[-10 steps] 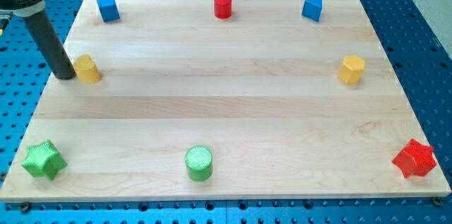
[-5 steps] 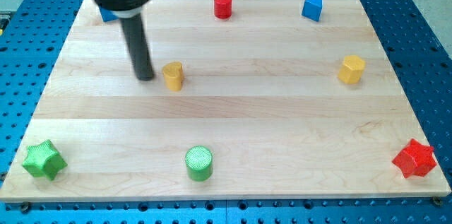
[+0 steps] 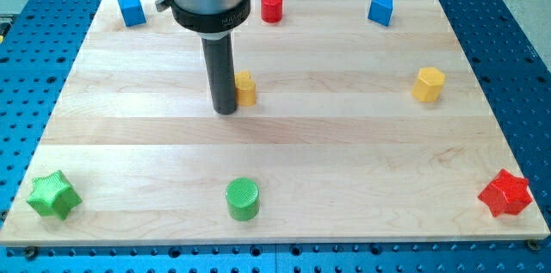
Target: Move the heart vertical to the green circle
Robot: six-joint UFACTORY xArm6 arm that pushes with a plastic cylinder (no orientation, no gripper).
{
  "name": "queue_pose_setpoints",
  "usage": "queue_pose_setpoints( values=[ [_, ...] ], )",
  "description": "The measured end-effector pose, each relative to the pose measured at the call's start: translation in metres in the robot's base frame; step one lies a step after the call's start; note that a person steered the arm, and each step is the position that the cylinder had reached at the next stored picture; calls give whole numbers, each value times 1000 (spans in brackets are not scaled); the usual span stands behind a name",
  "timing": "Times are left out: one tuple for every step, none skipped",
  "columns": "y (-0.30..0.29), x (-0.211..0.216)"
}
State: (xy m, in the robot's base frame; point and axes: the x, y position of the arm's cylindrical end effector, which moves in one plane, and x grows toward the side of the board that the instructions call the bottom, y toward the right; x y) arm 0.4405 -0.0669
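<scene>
A yellow heart block (image 3: 246,89) lies on the wooden board, above the green circle (image 3: 243,198), which sits near the view's bottom edge. The heart is almost straight above the circle. My tip (image 3: 225,111) stands right against the heart's left side, partly hiding it. The dark rod rises from the tip to the arm's grey collar at the view's top.
A green star (image 3: 52,195) sits at bottom left and a red star (image 3: 505,193) at bottom right. A yellow hexagon (image 3: 428,83) is at the right. A blue cube (image 3: 131,10), a red cylinder (image 3: 272,6) and a blue triangle (image 3: 380,9) line the top edge.
My tip has swept from the board's left edge to the right, pushing the yellow heart along with it to a spot above the green circle.
</scene>
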Motion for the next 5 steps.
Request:
queue_pose_setpoints(
  values=[
    [0,0],
    [-17,9],
    [-3,42],
    [105,61],
    [174,61]
  ],
)
